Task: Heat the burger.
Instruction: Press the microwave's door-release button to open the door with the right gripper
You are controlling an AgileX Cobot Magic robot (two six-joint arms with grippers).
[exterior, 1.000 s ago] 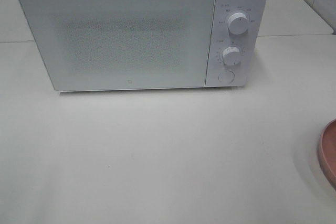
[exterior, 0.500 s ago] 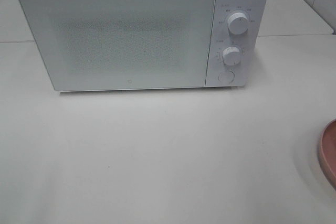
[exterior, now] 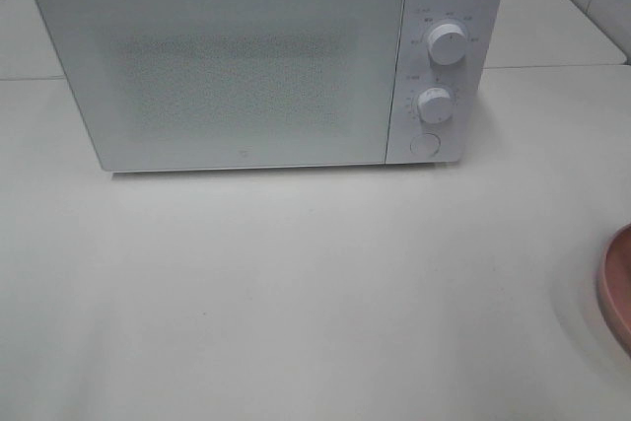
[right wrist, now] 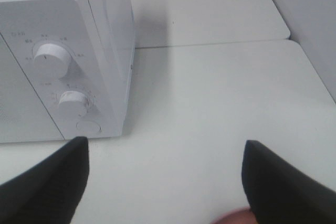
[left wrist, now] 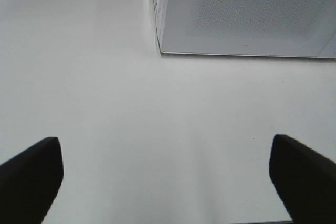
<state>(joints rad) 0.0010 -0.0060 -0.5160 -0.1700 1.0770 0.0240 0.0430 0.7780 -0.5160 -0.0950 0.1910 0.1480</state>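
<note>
Both pincers show only in the wrist views: left pincer [left wrist: 164,145] and right pincer [right wrist: 165,145] are spread wide over the table [exterior: 296,283], holding nothing. Exterior view shows just the closed microwave [exterior: 246,66] and a pink plate [exterior: 617,283] at its right edge. No view shows the burger; can't tell where it is.

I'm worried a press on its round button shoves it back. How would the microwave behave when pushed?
The microwave is a wide, low box sitting flat on the table, so it probably won't tip. It looks heavy enough to resist a light press on the button. The smooth table may let it slide under a harder push.
</note>
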